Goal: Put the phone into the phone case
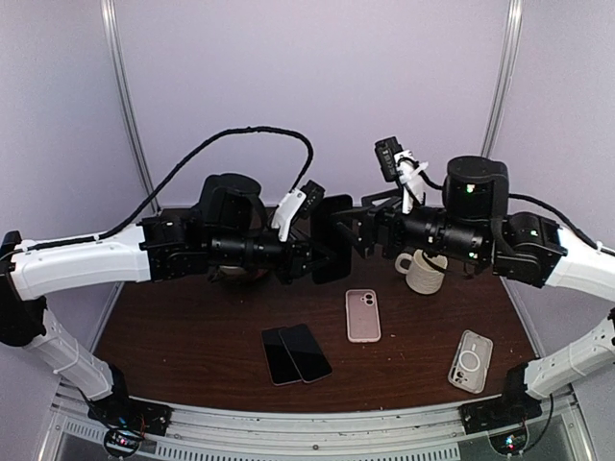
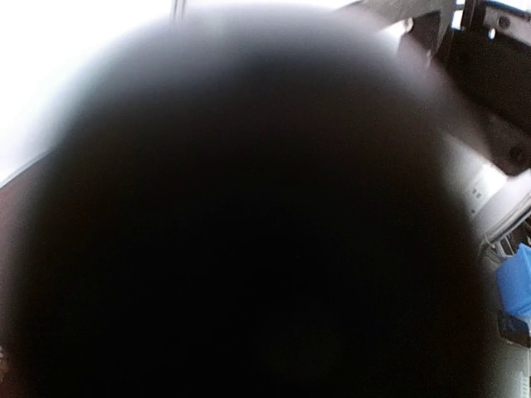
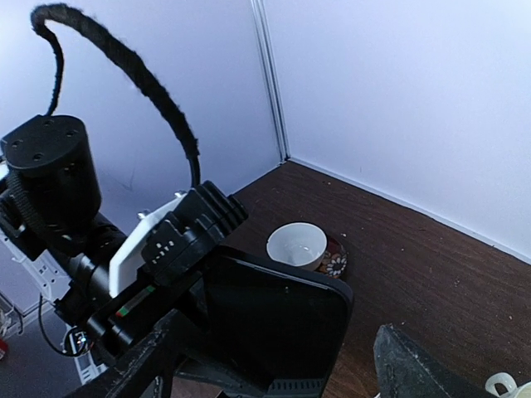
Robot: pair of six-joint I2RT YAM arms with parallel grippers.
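A black phone case [image 1: 332, 238] with a dark glossy face inside its rim is held upright in the air between the arms. My left gripper [image 1: 309, 252] is shut on its left side; the case also shows in the right wrist view [image 3: 274, 323]. The left wrist view is blacked out by the case [image 2: 249, 232] close to the lens. My right gripper [image 1: 357, 229] is open, its fingers [image 3: 411, 369] spread on either side of the case's lower end without pinching it. Two black phones [image 1: 296, 353] lie side by side on the table.
A pink case [image 1: 362, 315] lies mid-table and a clear case with a ring [image 1: 471, 361] at the front right. A white mug [image 1: 421, 271] stands under the right arm. A white bowl on a flowered saucer [image 3: 297, 246] sits at the back left.
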